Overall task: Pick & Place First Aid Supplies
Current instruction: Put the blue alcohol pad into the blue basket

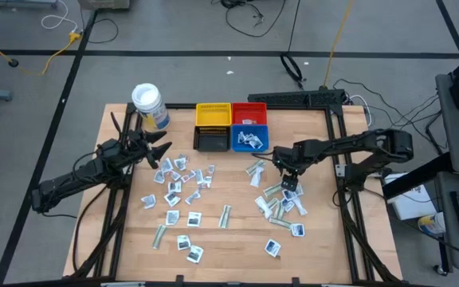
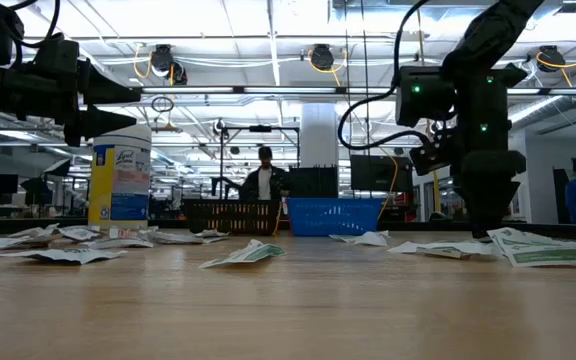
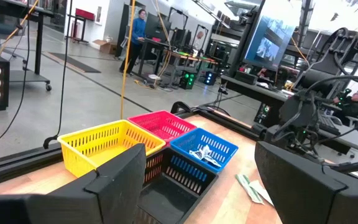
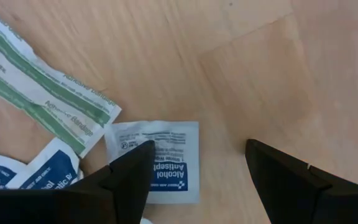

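From above, the first aid supplies [image 1: 183, 185] lie scattered over the table [image 1: 237, 239] with the released left gripper [image 1: 156, 151] by the jar [image 1: 149, 104], while the right wrist view shows the right gripper [image 4: 197, 163], fingers spread, low over an alcohol packet [image 4: 166, 158]
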